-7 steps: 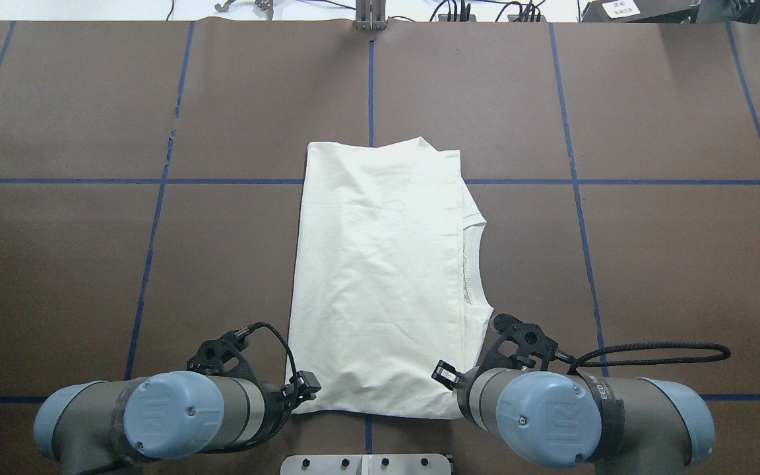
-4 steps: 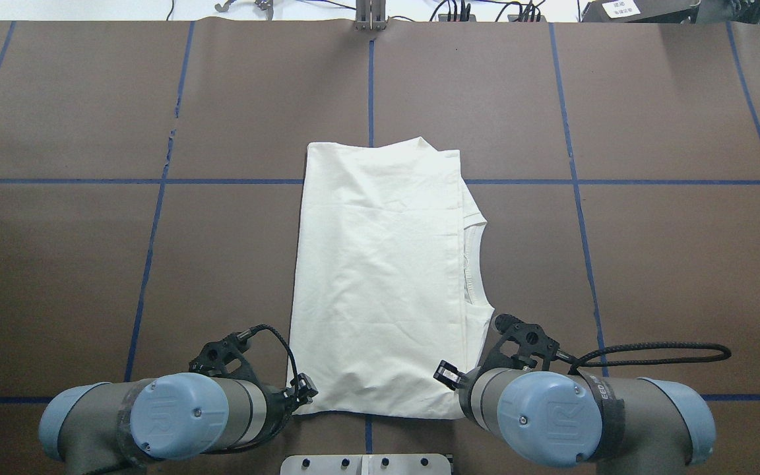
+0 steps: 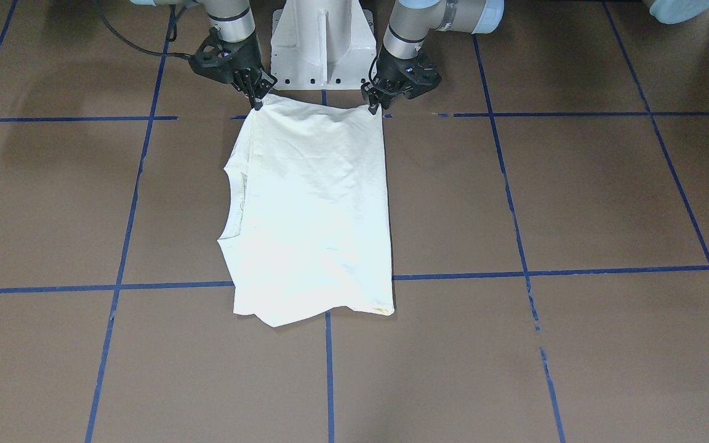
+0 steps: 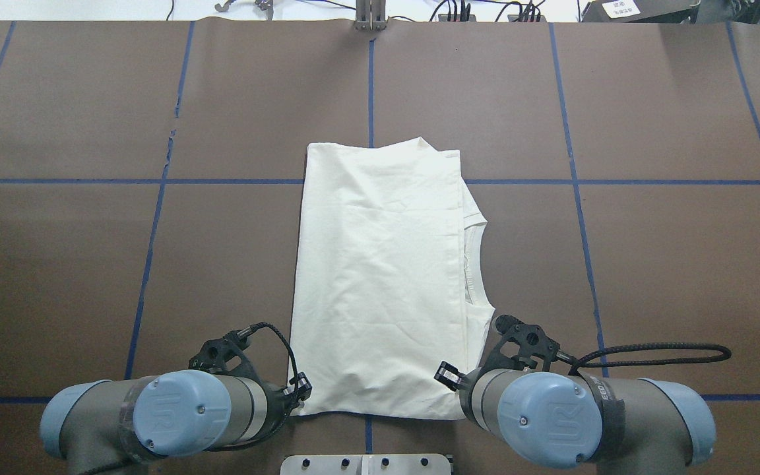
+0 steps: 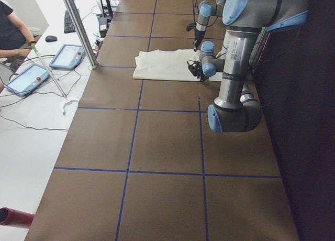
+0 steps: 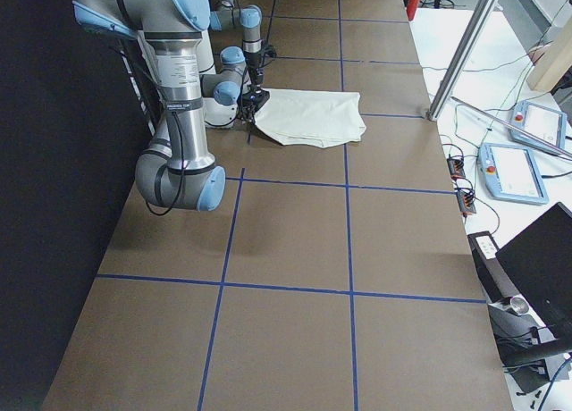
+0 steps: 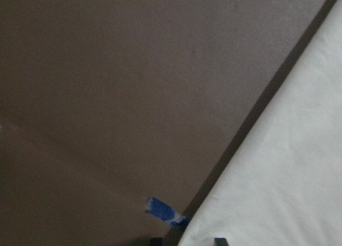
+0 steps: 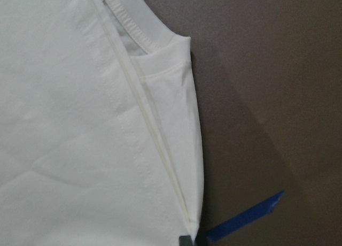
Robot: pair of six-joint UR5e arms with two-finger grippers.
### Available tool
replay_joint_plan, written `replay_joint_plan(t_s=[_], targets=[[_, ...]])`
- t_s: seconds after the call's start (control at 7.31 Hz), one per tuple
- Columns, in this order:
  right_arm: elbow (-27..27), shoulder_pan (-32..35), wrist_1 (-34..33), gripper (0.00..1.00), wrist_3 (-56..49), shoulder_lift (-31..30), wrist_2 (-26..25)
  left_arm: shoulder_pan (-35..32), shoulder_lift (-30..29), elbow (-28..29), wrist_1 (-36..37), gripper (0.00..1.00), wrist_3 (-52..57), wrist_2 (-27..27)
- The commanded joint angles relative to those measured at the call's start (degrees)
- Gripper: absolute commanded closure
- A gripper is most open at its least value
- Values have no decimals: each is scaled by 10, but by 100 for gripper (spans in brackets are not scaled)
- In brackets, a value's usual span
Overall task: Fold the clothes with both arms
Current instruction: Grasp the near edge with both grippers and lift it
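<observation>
Centre of your overhead frame: soft, creased cream shirt, folded rectangular; left gripper is closing on one near corner and right gripper pinches the other.

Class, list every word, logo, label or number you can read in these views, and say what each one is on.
"UR": logo embossed on the light-blue joint cap of the left arm, and again on the right arm's cap.
"EED": only part of the lettering shows, on the black strap around the right arm.
White label beyond the table's far edge: too small to read.
Sticker on the left arm: blurred.
Shirt: no print shows.
</observation>
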Motion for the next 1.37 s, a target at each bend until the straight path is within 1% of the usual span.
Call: replay_joint_plan(t_s=[0.0,0.27,0.41,0.55,0.68,0.82,0.96,1.09,1.23], targets=[[1,0,0,100,0,-1,0,-4,0,-6,2,100,0,1],[2,-1,0,100,0,-1,0,-7,4,-30,2,100,1,2],[2,-4,0,100,0,0,0,3,8,-66,22,100,-1,12],[13,-17,0,100,0,-1,-1,18,4,-109,66,100,-10,30],[39,-35,0,100,0,-13,-1,53,1,-150,126,100,-42,31],[69,-41,0,100,-1,-33,-1,60,-9,-177,147,100,-54,31],[91,-24,0,100,-1,-35,0,46,-16,-187,150,100,-48,29],[92,6,0,100,-2,-30,0,-9,-27,-185,150,100,-42,30],[86,33,0,100,-11,-26,2,-66,-47,-175,151,100,23,28]])
